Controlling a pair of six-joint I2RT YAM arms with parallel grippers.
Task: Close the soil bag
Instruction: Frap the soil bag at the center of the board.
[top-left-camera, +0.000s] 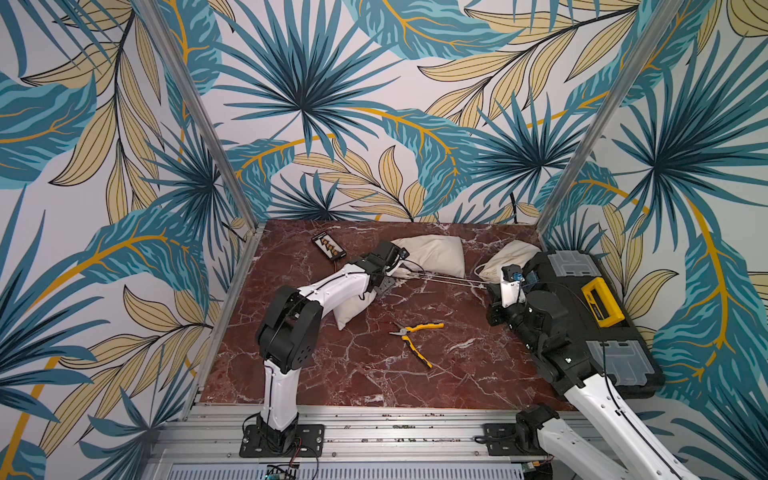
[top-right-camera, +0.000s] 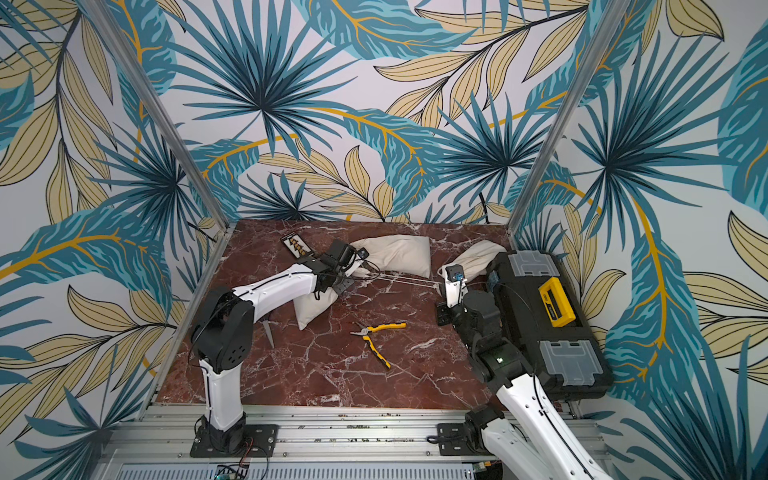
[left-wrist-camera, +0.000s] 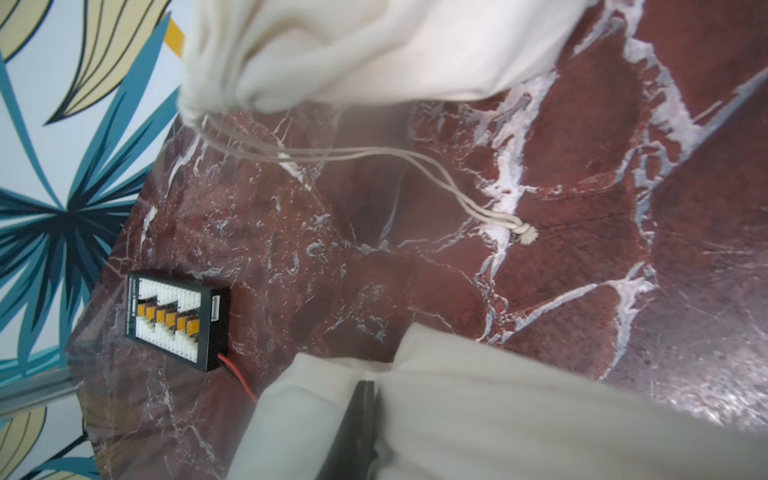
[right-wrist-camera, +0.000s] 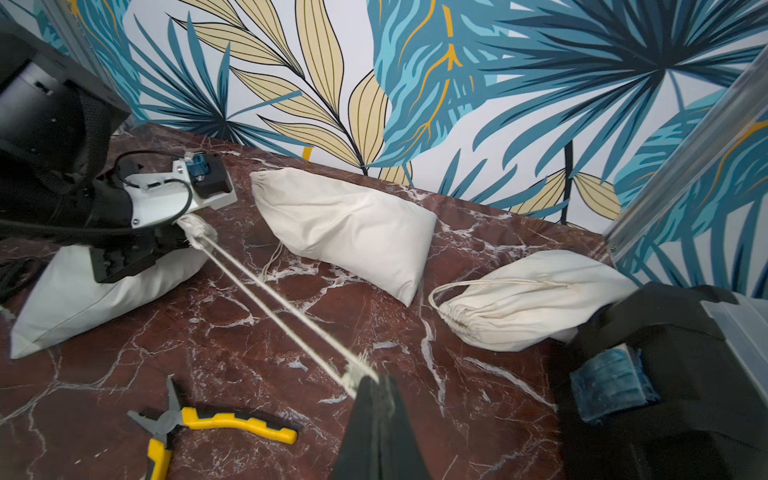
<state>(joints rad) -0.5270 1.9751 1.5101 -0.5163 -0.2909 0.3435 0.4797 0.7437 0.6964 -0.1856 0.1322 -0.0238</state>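
Red veined marble desk (top-left-camera: 365, 374), shown in both top views and both wrist views. The cream cloth soil bag (top-left-camera: 353, 309) is lying at the left side of the desk, partly under the left arm; its gathered neck is being pinched by the left pincer (right-wrist-camera: 178, 241), whose jaws are closed on the cloth. The white drawstring (right-wrist-camera: 353, 376) of this bag is being held taut, clear of the desk, from the neck across to the right pincer (right-wrist-camera: 372, 388); the cord's frayed end is being clamped between that pincer's shut jaws. A second cream cloth bag (top-left-camera: 432, 253) is lying towards the back, near the middle; a third cream cloth bag (top-left-camera: 509, 255), with its mouth gathered and its cord looped loose, is lying just beside the black plastic toolbox with a yellow handle (top-left-camera: 600, 305) at the right edge. Yellow-handled pliers (top-left-camera: 424, 328) are lying spread open on bare marble nearer the front, between the two arms; a black rectangular connector board with yellow plugs (top-left-camera: 328, 245) is lying near the back left corner, apart from the bags.
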